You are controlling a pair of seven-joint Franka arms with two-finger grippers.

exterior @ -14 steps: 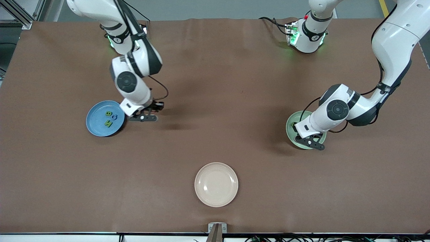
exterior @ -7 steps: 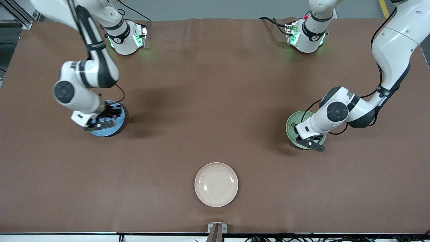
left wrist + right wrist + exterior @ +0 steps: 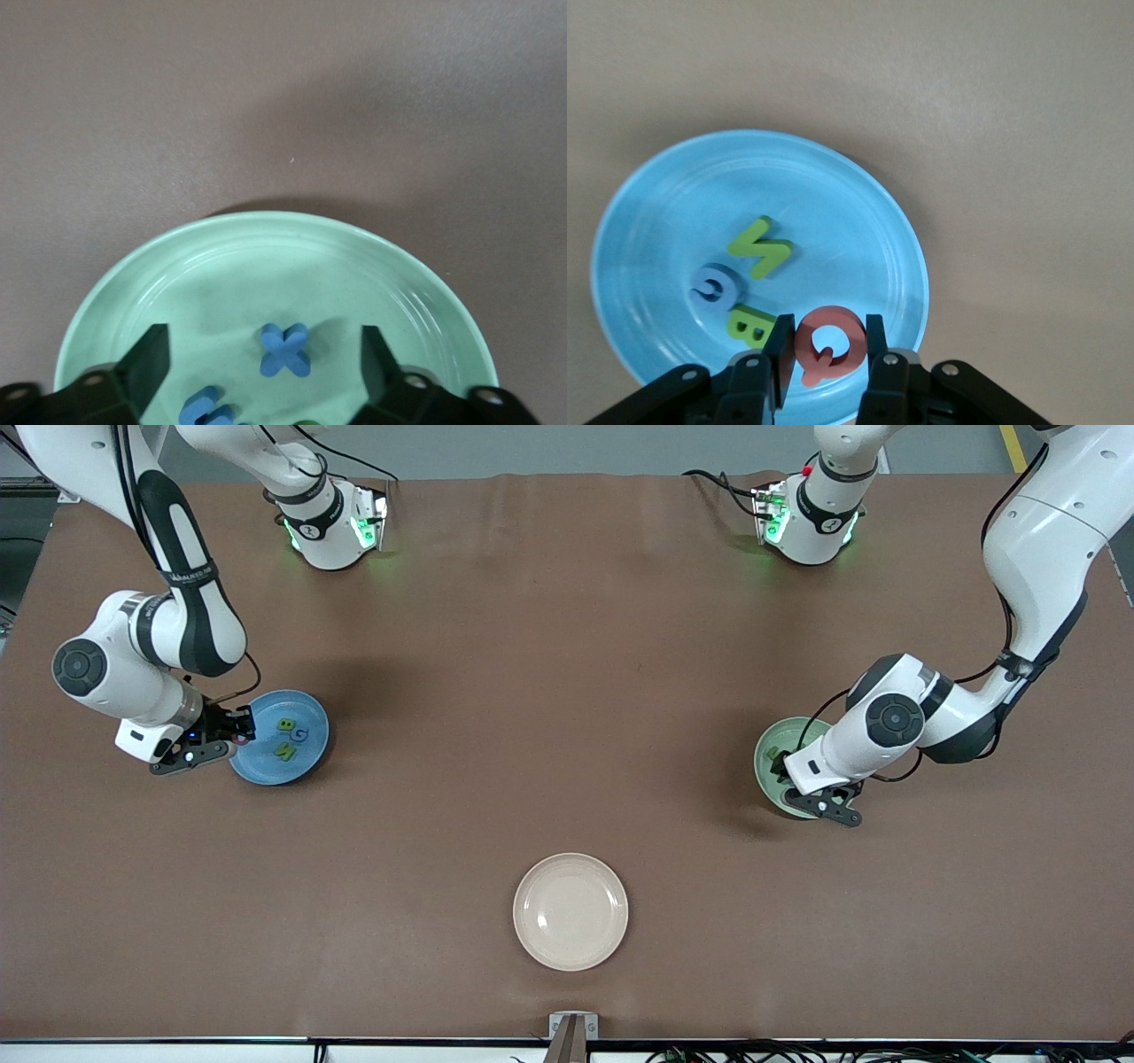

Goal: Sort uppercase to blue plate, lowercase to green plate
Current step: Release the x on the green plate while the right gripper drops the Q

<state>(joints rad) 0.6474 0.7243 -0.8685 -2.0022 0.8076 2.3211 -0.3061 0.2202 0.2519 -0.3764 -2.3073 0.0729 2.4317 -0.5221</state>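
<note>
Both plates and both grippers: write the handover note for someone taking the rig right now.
Right gripper: shut on the red-pink foam capital Q, at the rim of the round blue plate.
Left gripper: open over the round pale mint-green plate; the blue foam x lies free between its fingers.
Done: green N, blue G and green B lie in the blue plate; another blue letter lies beside the x.
Left: release the Q into the blue plate. The cream plate holds nothing.
</note>
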